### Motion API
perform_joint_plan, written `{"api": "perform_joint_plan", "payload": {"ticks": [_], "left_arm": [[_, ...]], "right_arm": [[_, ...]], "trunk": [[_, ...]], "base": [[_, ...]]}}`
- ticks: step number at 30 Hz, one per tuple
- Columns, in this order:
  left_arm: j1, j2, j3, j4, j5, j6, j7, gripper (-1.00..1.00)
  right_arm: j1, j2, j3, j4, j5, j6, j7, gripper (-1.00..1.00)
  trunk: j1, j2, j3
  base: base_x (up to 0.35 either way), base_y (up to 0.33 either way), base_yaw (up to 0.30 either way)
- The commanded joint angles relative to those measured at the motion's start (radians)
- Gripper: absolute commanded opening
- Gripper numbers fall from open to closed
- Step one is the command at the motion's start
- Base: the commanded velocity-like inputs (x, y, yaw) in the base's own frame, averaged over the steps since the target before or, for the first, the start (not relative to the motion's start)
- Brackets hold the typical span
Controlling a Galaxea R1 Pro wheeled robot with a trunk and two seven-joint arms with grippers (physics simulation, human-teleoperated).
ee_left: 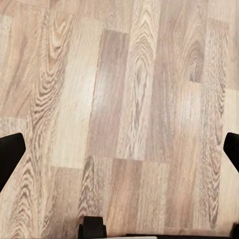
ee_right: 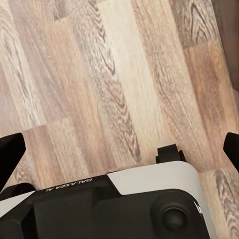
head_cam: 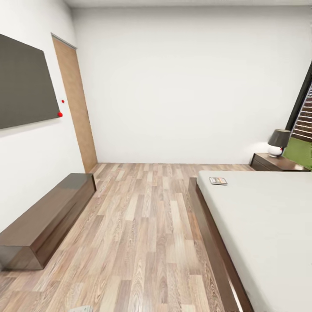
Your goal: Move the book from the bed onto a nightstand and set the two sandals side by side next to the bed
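Note:
The book (head_cam: 218,180), small with a dark cover, lies flat on the bed (head_cam: 264,225) near the mattress's far left corner. The bed has a pale mattress and a dark brown frame and runs along the right side of the head view. Beyond its far end stands a dark brown nightstand (head_cam: 271,163). My left gripper (ee_left: 119,154) hangs open over bare wood-plank floor, its black fingertips (ee_left: 10,157) at the picture's edges. My right gripper (ee_right: 119,149) is also open, above the floor and my own base (ee_right: 124,209). The sandals are out of view.
A lamp (head_cam: 277,143) with a dark shade sits on the nightstand. A long low brown cabinet (head_cam: 47,216) lines the left wall under a dark screen (head_cam: 24,82). A wooden door (head_cam: 76,108) stands at the far left. Wood floor (head_cam: 147,225) stretches between cabinet and bed.

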Motion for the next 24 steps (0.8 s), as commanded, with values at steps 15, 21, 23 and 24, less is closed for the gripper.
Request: {"api": "perform_joint_plan", "payload": {"ticks": [15,21,23,24], "left_arm": [[-0.001,0.0,-0.002,0.001,0.008,-0.002,-0.004,1.0],[-0.001,0.0,-0.002,0.001,0.008,-0.002,-0.004,1.0],[-0.001,0.0,-0.002,0.001,0.008,-0.002,-0.005,1.0],[-0.001,0.0,-0.002,0.001,0.008,-0.002,-0.004,1.0]], "right_arm": [[-0.001,0.0,-0.006,0.003,-0.005,-0.004,0.006,1.0],[-0.001,0.0,-0.006,0.004,-0.005,-0.004,0.006,1.0],[-0.001,0.0,-0.006,0.004,-0.005,-0.004,0.006,1.0],[-0.001,0.0,-0.006,0.004,-0.005,-0.004,0.006,1.0]], "trunk": [[0.0,-0.001,-0.018],[0.0,-0.001,-0.028],[0.0,-0.001,-0.031],[0.0,-0.001,-0.032]], "base": [[0.0,0.0,-0.01],[0.0,0.0,0.0],[0.0,0.0,0.0],[0.0,0.0,0.0]]}}
